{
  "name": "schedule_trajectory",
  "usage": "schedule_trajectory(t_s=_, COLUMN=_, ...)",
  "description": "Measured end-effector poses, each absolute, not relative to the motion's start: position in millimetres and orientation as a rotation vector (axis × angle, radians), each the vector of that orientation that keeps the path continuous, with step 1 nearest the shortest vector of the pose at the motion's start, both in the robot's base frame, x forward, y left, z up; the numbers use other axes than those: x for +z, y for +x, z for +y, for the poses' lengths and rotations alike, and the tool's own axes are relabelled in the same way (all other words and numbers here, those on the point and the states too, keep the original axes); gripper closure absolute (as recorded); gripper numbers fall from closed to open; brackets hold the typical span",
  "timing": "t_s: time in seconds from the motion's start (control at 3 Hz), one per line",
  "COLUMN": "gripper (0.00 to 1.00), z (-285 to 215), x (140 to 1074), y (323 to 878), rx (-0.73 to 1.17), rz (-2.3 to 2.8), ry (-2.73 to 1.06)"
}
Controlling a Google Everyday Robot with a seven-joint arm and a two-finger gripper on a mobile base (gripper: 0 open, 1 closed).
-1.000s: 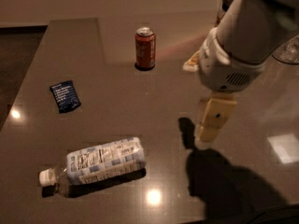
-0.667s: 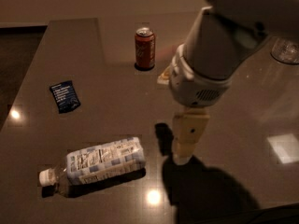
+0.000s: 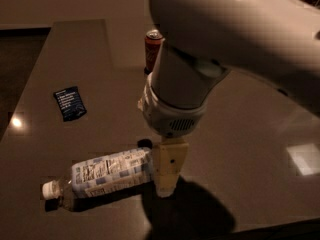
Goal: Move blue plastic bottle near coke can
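The gripper hangs low over the table, its pale tip just above the dark surface, with its shadow pooled beneath and to the right. It is open, though only one pale block of it shows below the wrist. It grasps nothing that can be seen.

The bottle lies on its side immediately left of the gripper. Its base end meets the gripper's edge and its white cap points away to the far left. Whether the two touch cannot be told.

The can stands upright well beyond the gripper, toward the far side of the table, and is partly hidden behind the arm. It is well apart from the bottle.

A dark blue packet lies flat to the gripper's far left, between the bottle and the can in depth and apart from both.
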State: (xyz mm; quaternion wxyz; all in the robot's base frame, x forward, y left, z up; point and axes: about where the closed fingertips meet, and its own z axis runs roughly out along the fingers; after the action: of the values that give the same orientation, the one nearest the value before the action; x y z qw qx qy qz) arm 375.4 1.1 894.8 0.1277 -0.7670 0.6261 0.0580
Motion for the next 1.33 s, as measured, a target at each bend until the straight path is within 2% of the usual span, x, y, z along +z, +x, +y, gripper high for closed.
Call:
schedule_trajectory(t_s=1.0, gripper=0.00, z=44.0, x=851.2, y=371.7, rx=0.177, rz=1.816, ry=-2.303)
schedule_trajectory(t_s=1.33, gripper=0.16, z=45.3, x=843.7, y=371.2, rx=0.159, rz=1.821, ry=-2.334)
